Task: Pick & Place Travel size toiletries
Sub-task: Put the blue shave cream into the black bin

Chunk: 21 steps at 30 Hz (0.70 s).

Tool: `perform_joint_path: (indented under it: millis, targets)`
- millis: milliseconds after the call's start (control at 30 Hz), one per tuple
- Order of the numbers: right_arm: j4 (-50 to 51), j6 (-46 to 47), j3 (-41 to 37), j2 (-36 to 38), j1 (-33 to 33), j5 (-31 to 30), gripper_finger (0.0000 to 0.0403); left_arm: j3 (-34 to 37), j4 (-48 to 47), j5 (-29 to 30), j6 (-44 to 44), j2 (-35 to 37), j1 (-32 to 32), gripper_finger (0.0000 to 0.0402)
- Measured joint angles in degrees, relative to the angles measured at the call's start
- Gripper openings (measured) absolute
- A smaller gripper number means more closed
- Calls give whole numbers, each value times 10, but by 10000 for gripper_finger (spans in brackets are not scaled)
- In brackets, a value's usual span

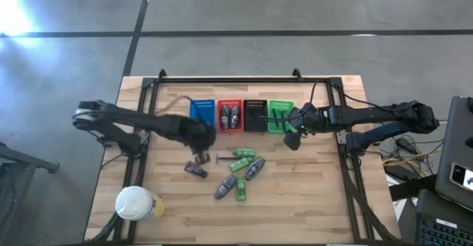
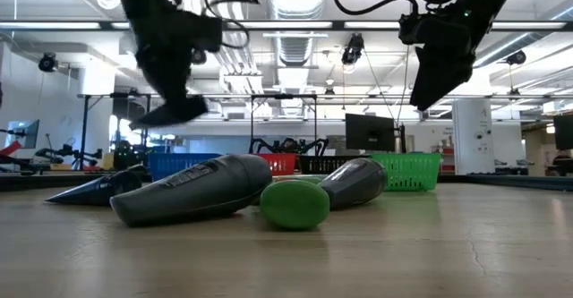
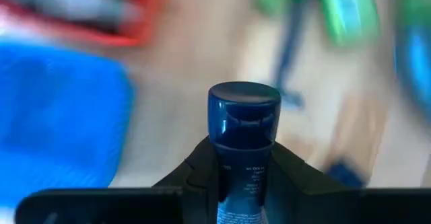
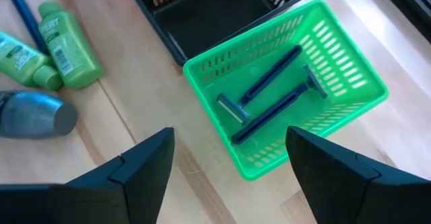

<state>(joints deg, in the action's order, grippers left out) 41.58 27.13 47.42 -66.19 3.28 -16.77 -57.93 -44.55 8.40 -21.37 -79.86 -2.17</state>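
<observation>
The left gripper [image 1: 198, 137] hangs over the worktop [image 1: 310, 202] just in front of the blue basket [image 1: 201, 111], its jaws closed on a dark blue tube [image 3: 244, 133] that stands up between them cap-first, the cap clear of the fingertips and the body pinched lower down. In the low view this gripper [image 2: 170, 110] is well above the wood. The right gripper [image 1: 293, 137] hovers beside the green basket [image 4: 296, 89], on its front right side, with jaws spread wide and nothing between them; that basket holds two blue razors [image 4: 269, 99] lying side by side. The red basket [image 1: 230, 115] holds two grey tubes [image 1: 230, 114], and the black basket [image 1: 255, 115] stands between red and green. Loose on the worktop near the middle lie green tubes [image 1: 243, 162], more grey tubes [image 1: 255, 170], one dark tube [image 1: 196, 170] just below the left gripper, and a thin dark stick [image 1: 222, 157] beside it. In the low view a grey tube [image 2: 192, 189] and a green tube [image 2: 295, 204] touch in the foreground. A white-lidded cup [image 1: 135, 203] stands at the front left corner, well apart from everything.
</observation>
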Motion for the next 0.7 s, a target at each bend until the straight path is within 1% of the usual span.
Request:
perform_joint_path:
  millis: [133, 200, 300, 400, 700]
  targets:
    - [-2, 15, 0, 1, 0, -3, 283, 2, 5, 45, -197, 64, 53, 81]
    - [-2, 21, 0, 1, 0, -3, 290, 2, 21, 51, -244, 89, 83, 80]
    - [2, 25, 0, 3, 0, -3, 300, 2, 64, 34, -259, 105, 118, 80]
    - [14, 31, 0, 10, 0, 1, 309, 2, 88, 16, -266, 105, 140, 80]
    - [63, 56, 0, 51, 0, 2, 324, 2, 104, 7, -254, 76, 160, 80]
